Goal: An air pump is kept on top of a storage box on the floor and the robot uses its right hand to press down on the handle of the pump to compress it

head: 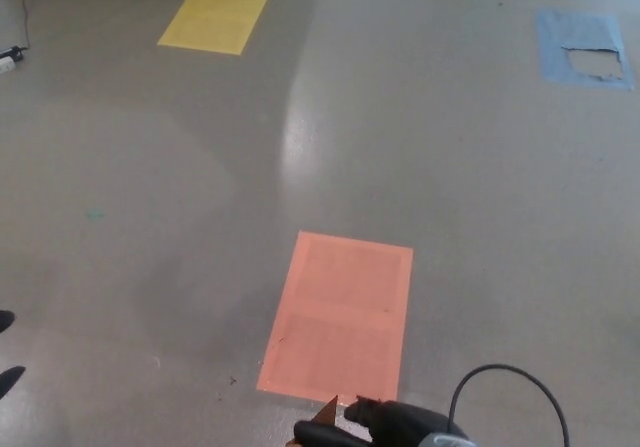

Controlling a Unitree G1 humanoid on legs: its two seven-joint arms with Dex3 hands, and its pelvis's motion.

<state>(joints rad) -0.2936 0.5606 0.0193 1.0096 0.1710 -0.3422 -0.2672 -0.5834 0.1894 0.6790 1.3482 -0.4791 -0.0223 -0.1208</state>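
Only the top of my right hand (388,422) shows, black, at the bottom edge of the head view. It is cut off by the frame, so its grasp is hidden. Just left of it a small brown corner of the storage box (326,411) pokes into view. The air pump lies below the picture edge, with only the black end of its handle visible. A black cable (505,370) loops up from behind my right wrist. My left hand shows only its black fingertips, at the left edge.
An orange sheet (340,312) lies flat on the grey floor just beyond my hand. A yellow sheet (214,15) is far back left, a torn blue patch (583,47) far back right. My left hand's dark fingertips (8,352) touch the left edge.
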